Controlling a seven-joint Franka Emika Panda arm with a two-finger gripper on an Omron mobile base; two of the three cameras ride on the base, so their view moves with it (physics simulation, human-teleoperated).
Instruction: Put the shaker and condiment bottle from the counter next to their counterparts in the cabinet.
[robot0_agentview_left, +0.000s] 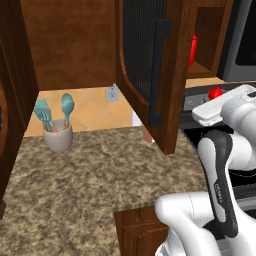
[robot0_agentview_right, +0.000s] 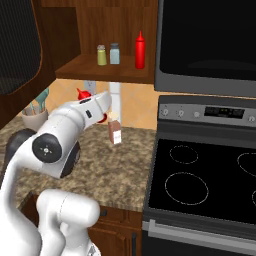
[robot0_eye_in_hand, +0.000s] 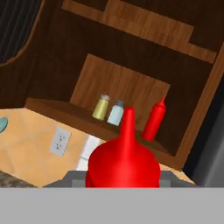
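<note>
- The condiment bottle (robot0_eye_in_hand: 124, 164) is bright red, with a rounded shoulder that narrows to a thin pointed nozzle.
- The gripper (robot0_agentview_right: 102, 116) is clenched on it, holding it above the counter (robot0_agentview_right: 100, 170), below the open cabinet (robot0_agentview_right: 107, 70).
- On the cabinet shelf stand a matching red bottle (robot0_agentview_right: 140, 50), a pale blue-grey shaker (robot0_agentview_right: 115, 53) and a yellowish shaker (robot0_agentview_right: 102, 55), side by side.

Red condiment bottle (robot0_eye_in_hand: 122, 162) upright in the hand (robot0_eye_in_hand: 121, 177) — pale-blue shaker (robot0_agentview_right: 115, 53) on the cabinet (robot0_agentview_right: 95, 70) shelf
</note>
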